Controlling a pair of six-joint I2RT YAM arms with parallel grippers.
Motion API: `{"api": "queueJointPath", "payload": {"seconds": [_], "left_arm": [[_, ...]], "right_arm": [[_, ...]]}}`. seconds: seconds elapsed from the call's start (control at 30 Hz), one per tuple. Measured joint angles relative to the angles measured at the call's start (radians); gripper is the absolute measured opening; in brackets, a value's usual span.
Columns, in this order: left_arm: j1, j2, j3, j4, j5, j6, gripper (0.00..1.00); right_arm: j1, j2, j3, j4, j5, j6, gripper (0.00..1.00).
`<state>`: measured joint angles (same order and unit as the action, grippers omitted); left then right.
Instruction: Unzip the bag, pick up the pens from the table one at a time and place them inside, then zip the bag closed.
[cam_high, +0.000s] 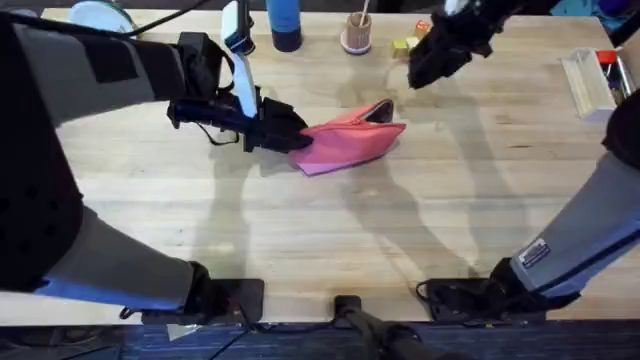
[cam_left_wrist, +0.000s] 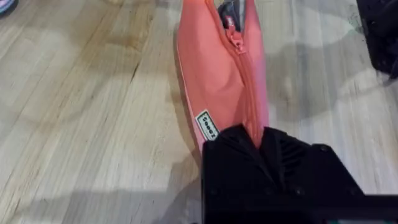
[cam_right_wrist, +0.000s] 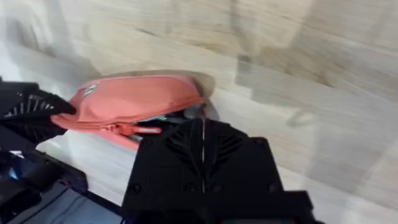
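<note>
While the soft pink-red fabric pouch (cam_high: 348, 142) lies mid-table on the light wooden plank tabletop (cam_high: 300, 240), the left gripper (cam_high: 290, 135) pinches its near end at the zipper seam. Its far end gapes, dark lining showing. The right gripper (cam_high: 425, 65) hovers beyond it, fingers pressed together, bare wood around.
</note>
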<state>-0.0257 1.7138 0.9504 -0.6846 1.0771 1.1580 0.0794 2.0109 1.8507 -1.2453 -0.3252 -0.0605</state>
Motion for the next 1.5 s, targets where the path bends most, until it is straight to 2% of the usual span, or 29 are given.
{"api": "queueJointPath", "payload": {"seconds": [0.13, 0.3, 0.33, 0.43, 0.53, 0.57, 0.63, 0.93, 1.5], "left_arm": [[0.0, 0.0, 0.0, 0.0, 0.0, 0.0, 0.042], [0.0, 0.0, 0.0, 0.0, 0.0, 0.0, 0.043], [0.0, 0.0, 0.0, 0.0, 0.0, 0.0, 0.043], [0.0, 0.0, 0.0, 0.0, 0.0, 0.0, 0.043], [0.0, 0.0, 0.0, 0.0, 0.0, 0.0, 0.043], [0.0, 0.0, 0.0, 0.0, 0.0, 0.0, 0.044], [0.0, 0.0, 0.0, 0.0, 0.0, 0.0, 0.043], [0.0, 0.0, 0.0, 0.0, 0.0, 0.0, 0.043], [0.0, 0.0, 0.0, 0.0, 0.0, 0.0, 0.043]], "right_arm": [[-0.038, 0.0, 0.0, -0.007, 0.004, 0.0, 0.03], [-0.045, 0.0, 0.001, -0.032, -0.02, -0.029, 0.031], [-0.043, 0.0, 0.001, -0.045, -0.044, -0.046, 0.076], [-0.038, 0.0, 0.002, -0.074, -0.123, -0.098, 0.448], [-0.033, 0.0, 0.002, -0.104, -0.197, -0.128, 0.886], [-0.032, 0.0, 0.002, -0.117, -0.215, -0.136, 0.969], [-0.031, 0.0, 0.002, -0.146, -0.241, -0.146, 0.995], [-0.031, 0.0, 0.003, -0.177, -0.319, -0.204, 0.996], [-0.029, 0.0, 0.005, -0.161, -0.346, -0.225, 0.996]]}}
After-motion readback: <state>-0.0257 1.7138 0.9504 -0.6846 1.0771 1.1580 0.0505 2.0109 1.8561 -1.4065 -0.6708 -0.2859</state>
